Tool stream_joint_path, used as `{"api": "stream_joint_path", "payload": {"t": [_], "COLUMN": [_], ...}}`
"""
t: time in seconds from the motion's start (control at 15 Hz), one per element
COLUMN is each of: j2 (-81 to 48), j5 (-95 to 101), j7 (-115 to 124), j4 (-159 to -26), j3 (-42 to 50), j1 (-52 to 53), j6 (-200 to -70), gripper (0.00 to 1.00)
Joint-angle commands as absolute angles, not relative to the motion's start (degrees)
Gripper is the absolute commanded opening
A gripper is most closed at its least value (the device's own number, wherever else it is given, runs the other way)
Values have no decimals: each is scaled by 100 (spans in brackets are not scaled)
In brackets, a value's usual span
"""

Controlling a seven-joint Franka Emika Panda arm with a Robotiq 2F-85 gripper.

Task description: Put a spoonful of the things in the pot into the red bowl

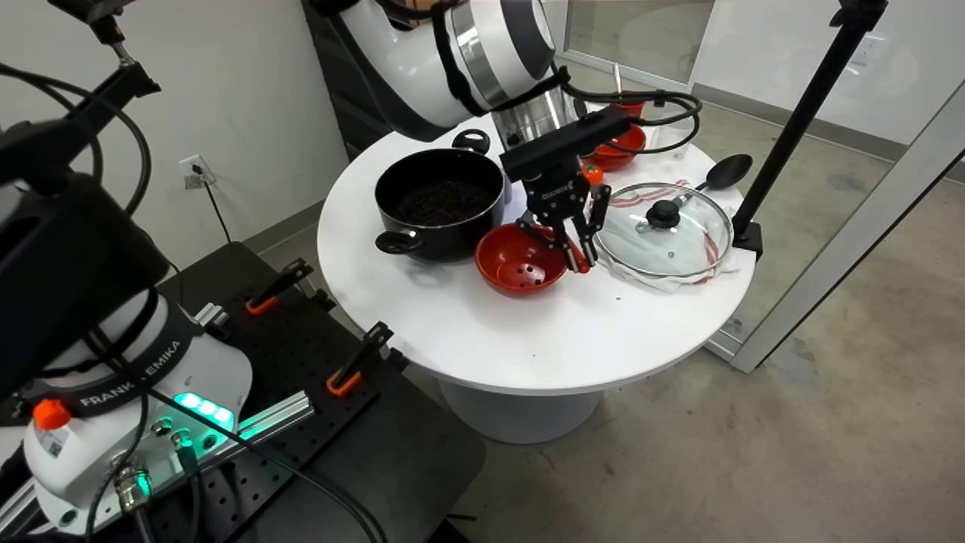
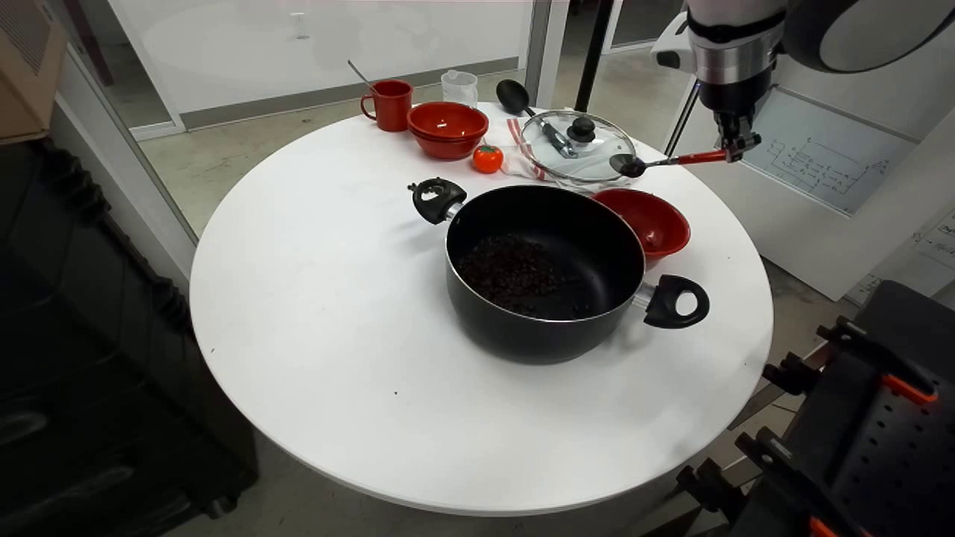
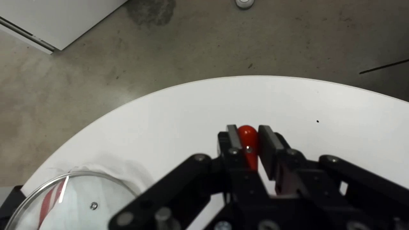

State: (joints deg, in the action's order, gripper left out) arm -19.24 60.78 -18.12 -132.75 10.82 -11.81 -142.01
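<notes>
One red-handled spoon [image 2: 694,158], clamped by its handle in the gripper [image 3: 248,135], and look at the line of it: long axis close to level, head pointing toward the pot [image 2: 533,335]! Below the gripper and on the pot side, under that head as near as I can judge, sits the red bowl [image 1: 513,255]. So it should all turn on rolling that handle; whether the head carries anything, I can't make out.

In an exterior view I look down past the base [image 1: 121,415] at the table [image 1: 513,339]; in an exterior view I look from nearer, pot [image 2: 545,339] foremost. Both share the pot; all three, the lid [image 2: 612,153]. My wrist view, close behind the gripper [image 3: 248,132], faces down.
</notes>
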Motion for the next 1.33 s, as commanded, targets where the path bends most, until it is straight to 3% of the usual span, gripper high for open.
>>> {"api": "stream_joint_path", "payload": {"t": [0.0,1.27], "j2": [-1698,-1282], "j5": [6818,9374], "j7": [-1395,133], "j4": [-13515,-13601], "j3": [1152,1162], "j1": [-1173,-1383], "j6": [-14531,-15103], "gripper": [5,5]}}
